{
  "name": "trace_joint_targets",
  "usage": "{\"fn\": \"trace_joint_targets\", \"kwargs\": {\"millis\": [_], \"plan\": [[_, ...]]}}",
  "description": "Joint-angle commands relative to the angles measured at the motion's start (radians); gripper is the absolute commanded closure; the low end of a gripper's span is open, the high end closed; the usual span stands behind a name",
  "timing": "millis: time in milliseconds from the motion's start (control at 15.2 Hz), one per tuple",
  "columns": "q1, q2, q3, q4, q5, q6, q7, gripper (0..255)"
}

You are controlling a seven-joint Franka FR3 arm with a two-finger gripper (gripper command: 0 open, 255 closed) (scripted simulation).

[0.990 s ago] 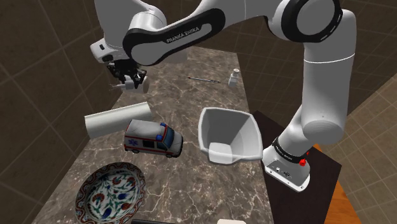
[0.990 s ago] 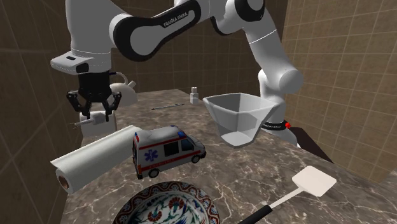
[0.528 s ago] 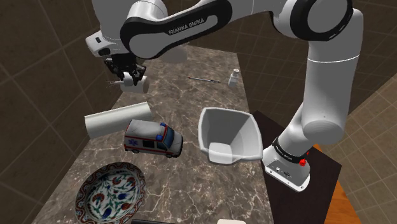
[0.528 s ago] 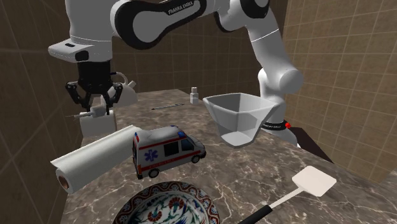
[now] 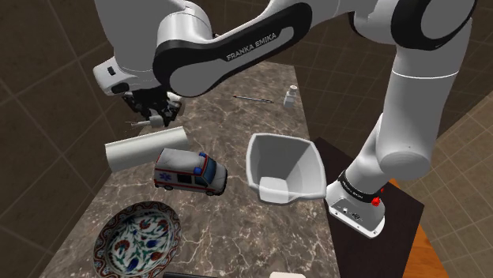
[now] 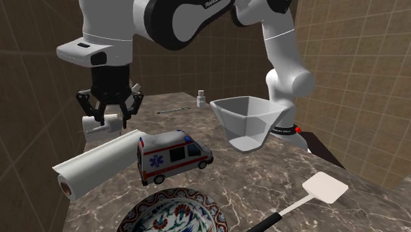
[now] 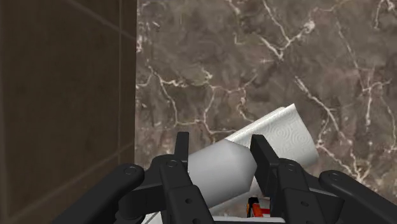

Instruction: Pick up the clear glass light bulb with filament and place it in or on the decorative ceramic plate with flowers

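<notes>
I am carrying: my end effector, pinching the pale light bulb, now sits lower in frame, nearer the flowered plate.

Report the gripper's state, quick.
Gripper: shut on the whitish-grey light bulb, clasped between both fingers above the marble counter.

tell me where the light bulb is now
The white-drawn light bulb is held in the jaws above the counter at the second exterior view's left, just above the paper towel roll, with the toy ambulance to that roll's right.
</notes>
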Motion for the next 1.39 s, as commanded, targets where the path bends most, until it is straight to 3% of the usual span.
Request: {"fn": "trace_joint_targets", "kwargs": {"millis": [0,528,924,1188,1320], "plan": [[0.026,-0.019,0.015,-0.024,0.002,-0.006,0.044,255],[0.129,-0.051,0.077,-0.067,-0.001,-0.044,0.211,255],[0.184,-0.023,0.167,-0.045,-0.036,-0.1,0.352,255],[0.275,0.016,0.19,0.002,-0.057,-0.151,0.454,255],[0.277,0.025,0.186,-0.013,-0.066,-0.13,0.464,255]]}}
